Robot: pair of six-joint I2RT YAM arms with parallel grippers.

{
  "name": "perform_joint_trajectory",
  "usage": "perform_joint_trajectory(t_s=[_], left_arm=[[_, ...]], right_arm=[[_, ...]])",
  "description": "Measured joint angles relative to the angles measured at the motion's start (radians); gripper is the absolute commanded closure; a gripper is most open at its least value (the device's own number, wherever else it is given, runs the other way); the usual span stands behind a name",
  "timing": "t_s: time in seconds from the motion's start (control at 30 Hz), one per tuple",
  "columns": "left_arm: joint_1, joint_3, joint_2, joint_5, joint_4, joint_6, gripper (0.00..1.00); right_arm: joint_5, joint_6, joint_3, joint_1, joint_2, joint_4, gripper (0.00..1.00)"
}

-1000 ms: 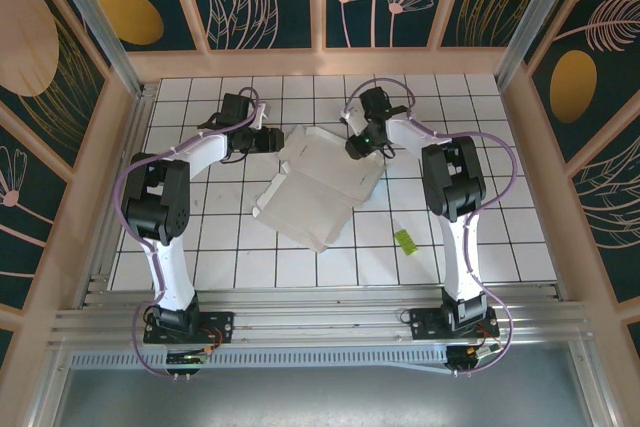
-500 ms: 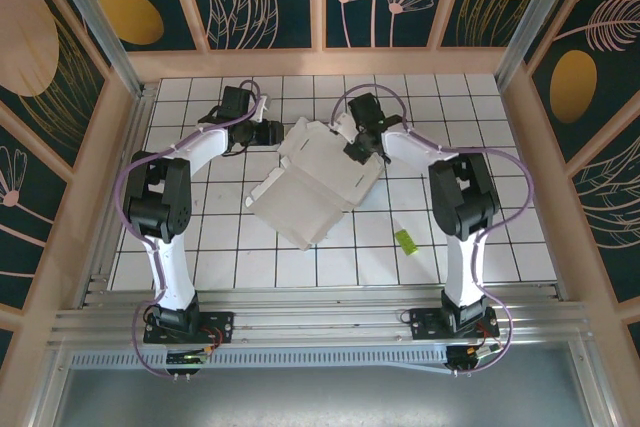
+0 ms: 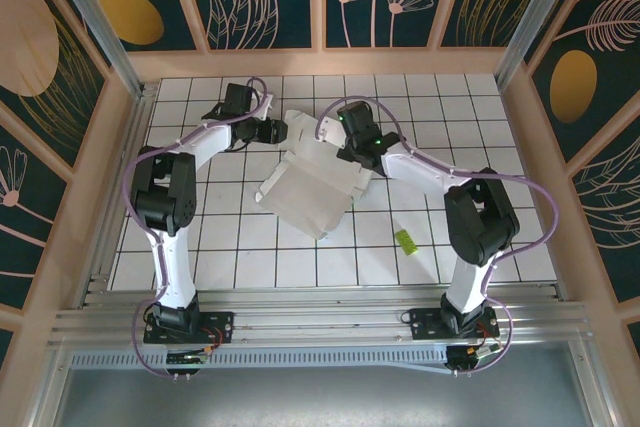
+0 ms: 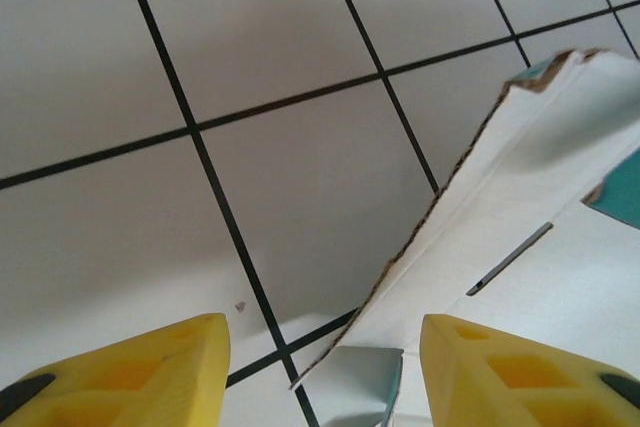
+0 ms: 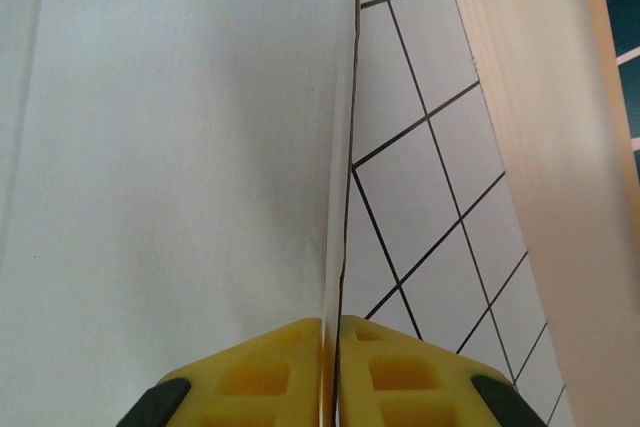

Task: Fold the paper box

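Counting first: we see one paper box (image 3: 312, 190), one lime-green strip (image 3: 405, 240), and two arms on the tiled table (image 3: 200, 247).

Box: it sits mid-table, somewhat toward the far edge, skewed to the tile grid. White face is up, with turquoise showing at a torn-looking corner in the left wrist view (image 4: 520, 247). One panel stands up along its far-right side.

Right gripper (image 3: 352, 150): it is clenched on the box. In the right wrist view (image 5: 333, 367) both yellow fingers (image 5: 250, 377) are pinched together with the thin card edge (image 5: 170, 147) sandwiched between them.

Left gripper (image 3: 275, 131): it is released and sits at the box's far-left corner. In the left wrist view (image 4: 325, 367) the fingers (image 4: 130, 372) stand wide apart. The card's corner pokes in between them, but nothing is clamped.

Strip: it lies flat toward the near-right of the table, well apart from the box and from both grippers.

Versus one second ago:
- The right gripper has lifted and turned over the box's far side, and that arm's elbow has swung out toward the right edge and nearer.
- The left gripper has edged closer to the box corner.
- The box has rotated a bit, and its far-left corner now reaches closer to the far edge.
- The strip hasn't moved.
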Motion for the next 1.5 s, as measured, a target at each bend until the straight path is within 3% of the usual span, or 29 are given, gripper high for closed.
perform_joint_trajectory(t_s=[0.2, 0.3, 0.63, 0.9, 1.5], left_arm=[[0.000, 0.014, 0.045, 0.035, 0.001, -0.010, 0.73], [0.000, 0.021, 0.053, 0.055, 0.005, -0.019, 0.77], [0.000, -0.107, -0.015, 0.151, 0.133, -0.099, 0.68], [-0.007, -0.189, -0.043, 0.261, 0.256, -0.190, 0.68], [-0.052, -0.329, -0.043, 0.278, 0.353, -0.282, 0.73]], right_arm=[[0.033, -0.045, -0.011, 0.018, -0.015, 0.036, 0.87], [0.055, -0.052, -0.011, 0.022, -0.017, 0.054, 0.87], [0.133, -0.089, -0.033, 0.038, -0.016, 0.140, 0.88], [0.163, -0.119, -0.046, 0.043, -0.016, 0.218, 0.88], [0.249, -0.210, -0.264, 0.090, -0.016, 0.489, 0.87]])
